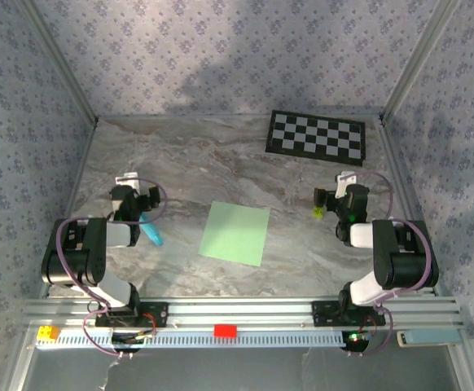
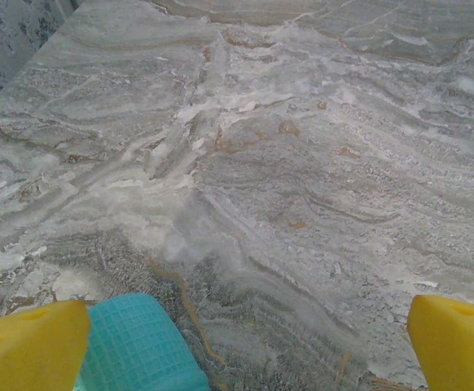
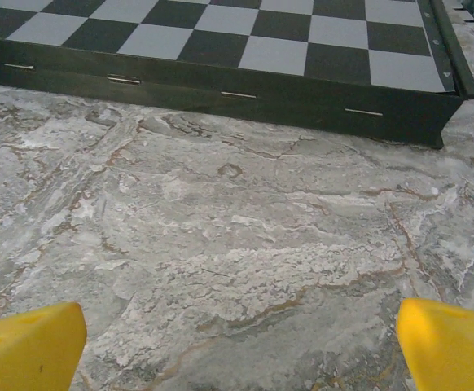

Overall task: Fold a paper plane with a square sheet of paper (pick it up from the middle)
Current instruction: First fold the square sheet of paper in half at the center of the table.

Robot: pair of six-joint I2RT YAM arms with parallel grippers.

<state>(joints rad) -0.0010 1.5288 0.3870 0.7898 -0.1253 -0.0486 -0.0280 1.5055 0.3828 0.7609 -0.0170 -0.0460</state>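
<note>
The square sheet of paper is pale mint green and lies flat and unfolded on the marble table, midway between the two arms. No paper plane is in view. My left gripper hovers left of the sheet, open, its yellow fingers wide apart over the marble. My right gripper sits right of the sheet, also open, with nothing between its yellow fingertips. Neither gripper touches the paper.
A small cyan-blue stick lies on the table by the left gripper's left finger. A black-and-white checkerboard lies at the back right. Patterned walls enclose three sides. A metal rail runs along the front edge.
</note>
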